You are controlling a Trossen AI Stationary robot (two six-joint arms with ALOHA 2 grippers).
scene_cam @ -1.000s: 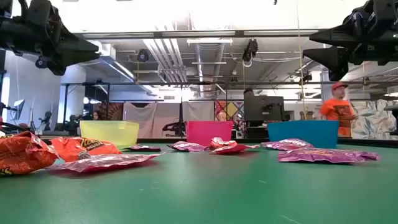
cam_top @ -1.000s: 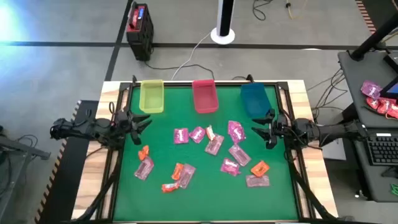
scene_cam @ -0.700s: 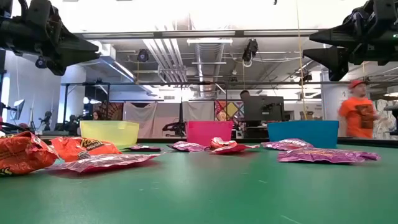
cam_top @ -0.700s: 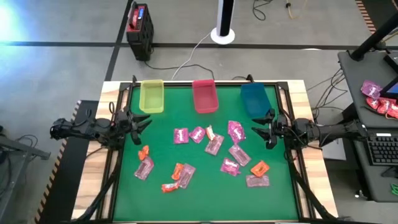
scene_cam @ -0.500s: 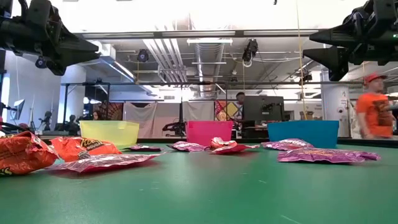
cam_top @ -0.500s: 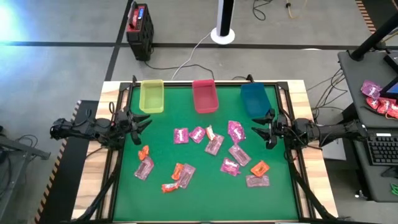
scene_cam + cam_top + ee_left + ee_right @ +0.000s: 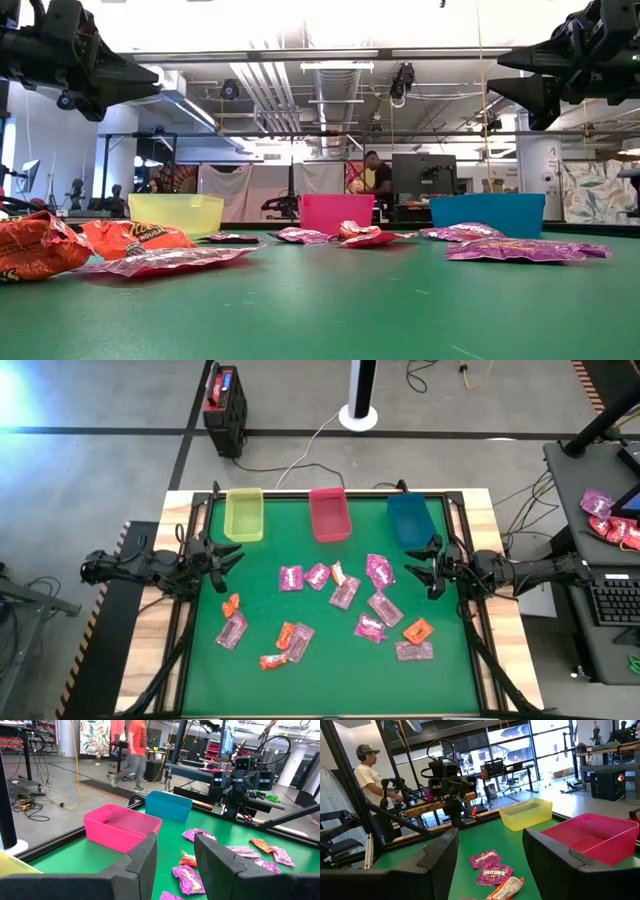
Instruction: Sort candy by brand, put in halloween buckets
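Both arms raised at table sides, left gripper (image 7: 228,556), right gripper (image 7: 418,573) spread.

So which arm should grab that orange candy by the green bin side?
Probably the left. Its gripper hangs part open well above the table's left edge, behind the orange candy, while the right gripper, also open, sits across the table near the blue bin.

Colours on the green table (image 7: 330,670)

The three bins are yellow-green (image 7: 244,515), pink-red (image 7: 329,514) and blue-teal (image 7: 407,519). The candy packets are magenta-pink (image 7: 291,577), paler translucent pink (image 7: 232,630) and orange-red (image 7: 417,630). The box (image 7: 224,397) on the grey floor is black and red.
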